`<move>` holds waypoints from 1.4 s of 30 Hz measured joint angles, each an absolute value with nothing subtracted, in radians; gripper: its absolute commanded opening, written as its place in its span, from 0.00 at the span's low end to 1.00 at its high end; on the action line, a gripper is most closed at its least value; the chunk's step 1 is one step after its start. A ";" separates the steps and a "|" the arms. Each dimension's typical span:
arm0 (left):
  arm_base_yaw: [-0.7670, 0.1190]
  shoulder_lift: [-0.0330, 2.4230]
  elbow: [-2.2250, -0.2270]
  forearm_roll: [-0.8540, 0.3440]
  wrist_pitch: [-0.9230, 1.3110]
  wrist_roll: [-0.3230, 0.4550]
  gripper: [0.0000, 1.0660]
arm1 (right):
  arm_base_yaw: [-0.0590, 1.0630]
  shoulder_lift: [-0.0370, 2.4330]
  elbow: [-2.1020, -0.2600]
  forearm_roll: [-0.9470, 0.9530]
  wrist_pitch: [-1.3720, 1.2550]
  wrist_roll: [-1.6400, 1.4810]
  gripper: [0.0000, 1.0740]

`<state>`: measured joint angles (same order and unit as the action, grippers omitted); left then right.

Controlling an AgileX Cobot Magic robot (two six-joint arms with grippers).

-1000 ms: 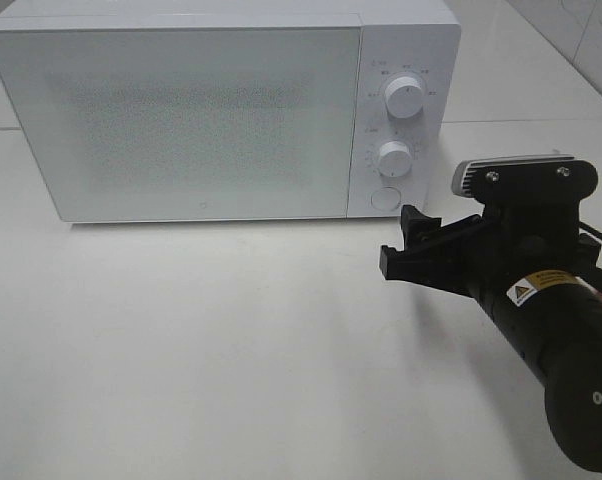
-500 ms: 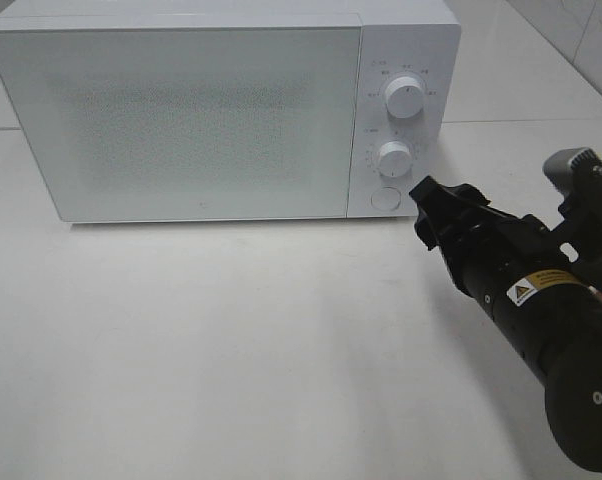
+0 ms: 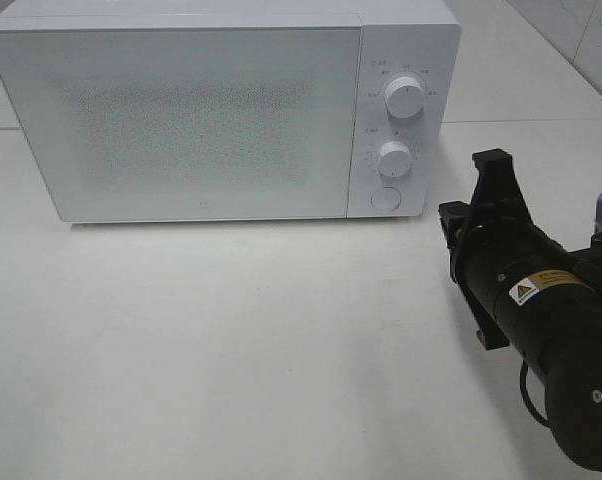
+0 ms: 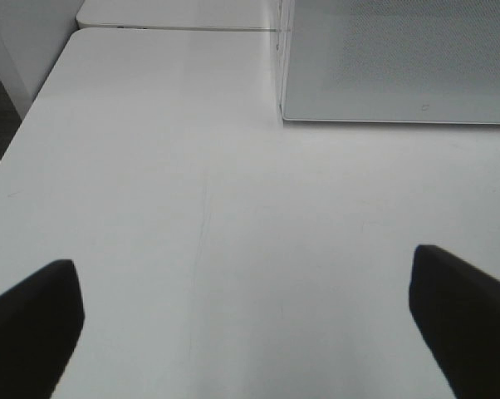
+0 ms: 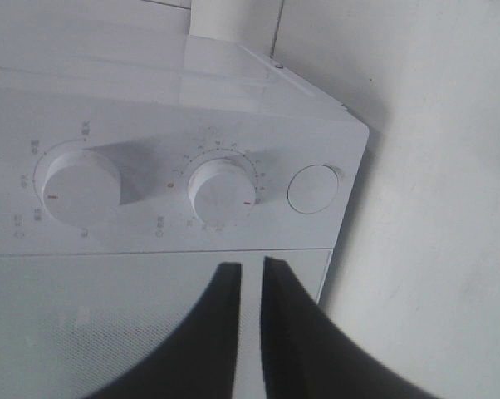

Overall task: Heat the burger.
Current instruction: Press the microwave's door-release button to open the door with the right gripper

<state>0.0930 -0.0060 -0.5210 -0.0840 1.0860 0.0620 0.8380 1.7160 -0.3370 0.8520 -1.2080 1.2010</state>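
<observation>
The right gripper [image 5: 248, 264] had its fingers nearly pressed together, empty. Just ahead sat the microwave's round button [image 5: 314, 189], with the lower dial [image 5: 222, 194] beside it. The burger showed nowhere. Off-line tips might knock that dial instead.

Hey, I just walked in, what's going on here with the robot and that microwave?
The microwave sits on the white table with its door closed. The right gripper, fingers nearly together and holding nothing, faces the control panel near the lower knob and round button. The left gripper hangs open over bare table by the microwave's front. No burger is in view.
</observation>
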 measured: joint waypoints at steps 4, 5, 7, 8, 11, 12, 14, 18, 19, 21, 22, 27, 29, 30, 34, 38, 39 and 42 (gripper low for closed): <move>0.093 -0.006 -0.521 -0.084 1.086 0.062 0.94 | 0.838 1.716 -0.337 0.873 -1.208 1.274 0.00; 0.093 -0.006 -0.521 -0.084 1.086 0.062 0.94 | 0.838 1.716 -0.337 0.873 -1.208 1.274 0.00; 0.093 -0.006 -0.521 -0.084 1.086 0.062 0.94 | 0.838 1.716 -0.338 0.875 -1.208 1.295 0.00; 0.093 -0.006 -0.521 -0.084 1.086 0.062 0.94 | 0.838 1.716 -0.343 0.878 -1.199 1.310 0.00; 0.093 -0.006 -0.521 -0.084 1.086 0.062 0.94 | 0.838 1.717 -0.359 0.878 -1.165 1.316 0.00; 0.093 -0.006 -0.521 -0.084 1.086 0.062 0.94 | 0.838 1.717 -0.368 0.881 -1.151 1.316 0.00; 0.093 -0.006 -0.521 -0.084 1.086 0.062 0.94 | 0.838 1.719 -0.386 0.882 -1.131 1.317 0.00; 0.093 -0.006 -0.521 -0.084 1.086 0.062 0.94 | 0.838 1.766 -0.421 0.882 -1.119 1.317 0.00; 0.093 -0.006 -0.521 -0.084 1.086 0.062 0.94 | 0.838 1.766 -0.421 0.882 -1.119 1.317 0.00; 0.093 -0.006 -0.521 -0.084 1.086 0.062 0.94 | 0.838 1.811 -0.446 0.882 -1.107 1.317 0.00; 0.093 -0.006 -0.521 -0.084 1.086 0.062 0.94 | 0.838 1.811 -0.446 0.882 -1.107 1.317 0.00; 0.093 -0.006 -0.521 -0.084 1.086 0.062 0.94 | 0.801 1.882 -0.522 0.863 -1.071 1.317 0.00; 0.093 -0.006 -0.521 -0.084 1.086 0.062 0.94 | 0.791 1.889 -0.530 0.862 -1.060 1.317 0.00; 0.093 -0.006 -0.521 -0.084 1.086 0.062 0.94 | 0.791 1.889 -0.530 0.862 -1.060 1.317 0.00; 0.093 -0.006 -0.521 -0.084 1.086 0.062 0.94 | 0.744 1.931 -0.579 0.826 -1.035 1.317 0.00; 0.093 -0.006 -0.521 -0.084 1.086 0.062 0.94 | 0.696 1.973 -0.628 0.775 -0.992 1.317 0.00; 0.093 -0.006 -0.521 -0.084 1.086 0.062 0.94 | 0.696 1.973 -0.628 0.775 -0.992 1.317 0.00; 0.093 -0.006 -0.521 -0.084 1.086 0.062 0.94 | 0.672 1.995 -0.655 0.758 -0.964 1.317 0.00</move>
<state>0.0930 -0.0060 -0.5210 -0.0840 1.0860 0.0620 0.6720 1.9950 -0.6550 0.7580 -0.9640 1.3170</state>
